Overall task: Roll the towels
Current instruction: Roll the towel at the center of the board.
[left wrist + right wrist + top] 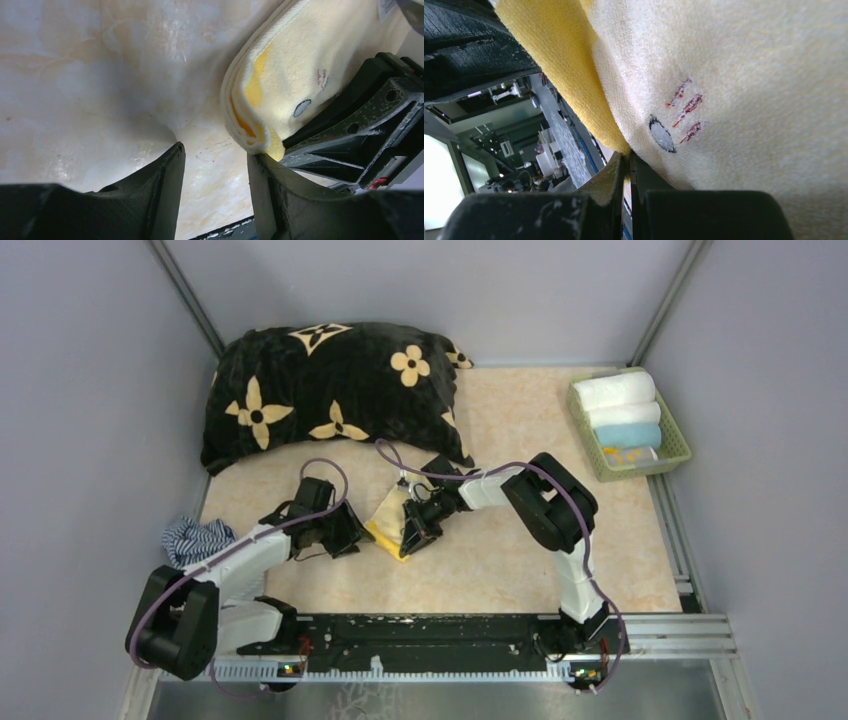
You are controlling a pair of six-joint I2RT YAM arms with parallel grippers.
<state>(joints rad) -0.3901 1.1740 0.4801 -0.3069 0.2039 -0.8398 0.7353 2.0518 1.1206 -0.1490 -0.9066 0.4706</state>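
A yellow towel (388, 521) lies folded in the middle of the top view on the beige, marble-patterned table (520, 560). It is soft looped terry, pale cream on one face and deeper yellow inside the fold, with a rounded, layered edge. In the top view its long axis runs roughly from the upper to the lower part of the frame, and a folded corner points toward the lower edge. Stitched on the cream face is a small grey oval with three short red strokes beside it. A white tag at the upper right of the left wrist view is too small to read.

The right gripper (628, 170) has its black fingers pinched together on the towel's edge. The left gripper (215, 175) stands just left of the fold, fingers apart, holding nothing
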